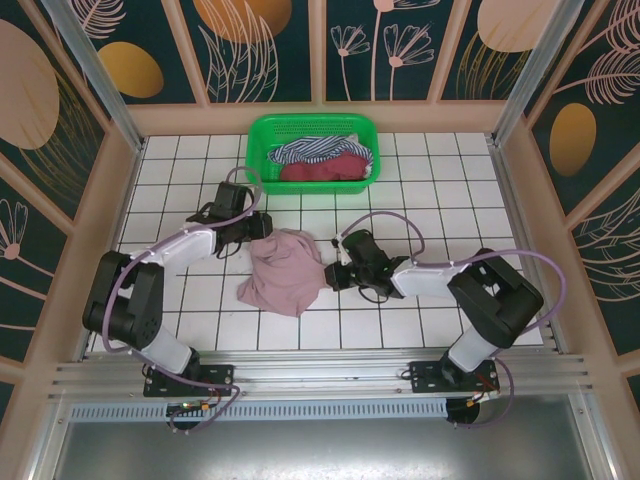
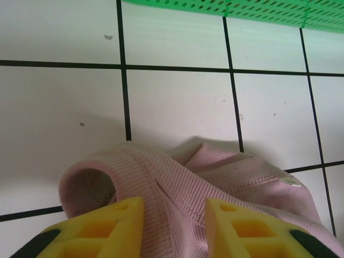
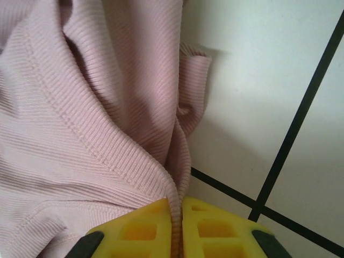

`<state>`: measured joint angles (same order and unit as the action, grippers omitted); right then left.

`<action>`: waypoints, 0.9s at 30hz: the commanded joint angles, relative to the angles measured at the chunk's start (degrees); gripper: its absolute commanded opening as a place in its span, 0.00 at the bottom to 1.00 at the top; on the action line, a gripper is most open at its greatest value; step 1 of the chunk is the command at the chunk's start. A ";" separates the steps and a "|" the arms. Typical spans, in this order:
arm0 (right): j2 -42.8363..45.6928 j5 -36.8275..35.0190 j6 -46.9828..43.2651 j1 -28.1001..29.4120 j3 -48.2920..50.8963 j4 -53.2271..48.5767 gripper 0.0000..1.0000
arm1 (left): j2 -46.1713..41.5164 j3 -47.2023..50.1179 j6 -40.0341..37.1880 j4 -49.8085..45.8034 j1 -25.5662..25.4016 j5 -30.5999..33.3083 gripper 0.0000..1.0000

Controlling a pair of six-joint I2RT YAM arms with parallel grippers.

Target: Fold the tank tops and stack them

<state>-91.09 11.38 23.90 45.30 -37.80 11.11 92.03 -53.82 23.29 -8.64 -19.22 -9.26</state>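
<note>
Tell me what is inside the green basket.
In the green basket lie two crumpled tops: the navy-and-white striped tank top on the far side and the maroon tank top nearer the arms. Whatever is beneath them, including the basket floor, is covered.

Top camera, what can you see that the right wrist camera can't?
Top camera's extras: the green basket at the back, holding a striped top and a dark red top, plus the left arm and right arm reaching toward the middle. Right wrist camera's extras: close up, yellow jaws pinched shut on the hem of the pink top, and its fine ribs. Both share that pink top, crumpled on the white tiled table.
</note>
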 commanded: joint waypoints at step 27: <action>7.54 -3.49 -0.79 -2.01 3.87 -4.30 0.08 | 12.63 -8.10 -4.49 -5.45 0.74 0.11 0.28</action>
<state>-85.47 8.99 23.20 43.94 -34.94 7.81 103.50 -60.60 19.22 -14.59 -18.85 -7.77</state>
